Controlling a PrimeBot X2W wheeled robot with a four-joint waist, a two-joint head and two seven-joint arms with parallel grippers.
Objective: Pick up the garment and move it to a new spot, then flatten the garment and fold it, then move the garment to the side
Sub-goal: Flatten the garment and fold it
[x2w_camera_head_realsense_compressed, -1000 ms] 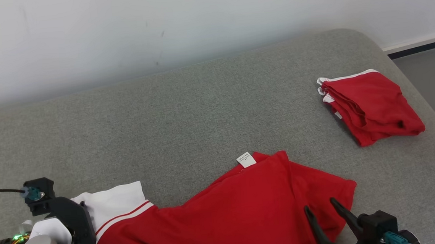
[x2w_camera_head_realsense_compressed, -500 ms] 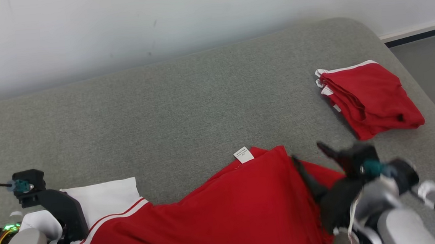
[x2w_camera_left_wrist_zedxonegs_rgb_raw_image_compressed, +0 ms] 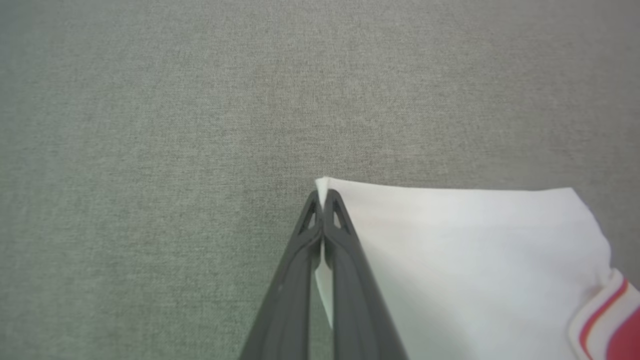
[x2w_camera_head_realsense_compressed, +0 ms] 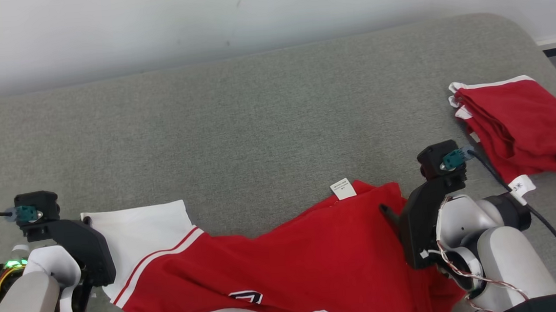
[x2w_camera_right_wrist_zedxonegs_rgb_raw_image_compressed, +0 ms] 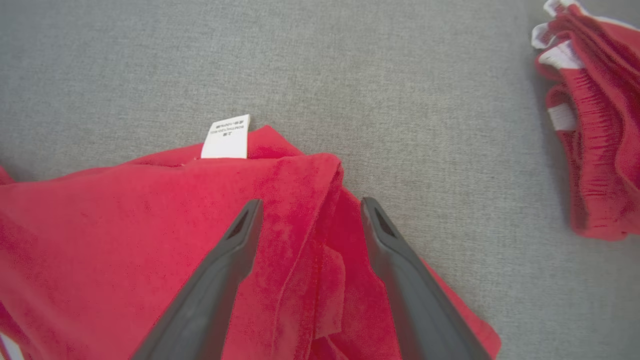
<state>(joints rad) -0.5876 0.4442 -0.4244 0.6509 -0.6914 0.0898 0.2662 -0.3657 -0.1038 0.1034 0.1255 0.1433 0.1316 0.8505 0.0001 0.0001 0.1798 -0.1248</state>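
The garment (x2w_camera_head_realsense_compressed: 290,263), a red jersey with a white sleeve and white trim, lies rumpled across the near part of the grey cushion (x2w_camera_head_realsense_compressed: 256,128). In the left wrist view my left gripper (x2w_camera_left_wrist_zedxonegs_rgb_raw_image_compressed: 322,200) is shut on the corner of the white sleeve (x2w_camera_left_wrist_zedxonegs_rgb_raw_image_compressed: 475,260), a sliver of cloth showing between the fingers. In the head view that gripper (x2w_camera_head_realsense_compressed: 87,222) sits at the sleeve's far left corner. My right gripper (x2w_camera_right_wrist_zedxonegs_rgb_raw_image_compressed: 310,212) stands open over a fold at the red garment's (x2w_camera_right_wrist_zedxonegs_rgb_raw_image_compressed: 125,225) right edge, one finger on each side of it. In the head view it (x2w_camera_head_realsense_compressed: 391,215) points down at that edge.
A second red garment (x2w_camera_head_realsense_compressed: 521,129), folded, with white trim, lies at the cushion's right end, also visible in the right wrist view (x2w_camera_right_wrist_zedxonegs_rgb_raw_image_compressed: 595,125). A white label (x2w_camera_head_realsense_compressed: 343,188) sticks out of the jersey's far edge. Bare grey cushion stretches behind the jersey to the white wall.
My left gripper has shut on the sleeve corner. My right arm has swung over the jersey's right edge, fingers still open. The head camera has shifted.
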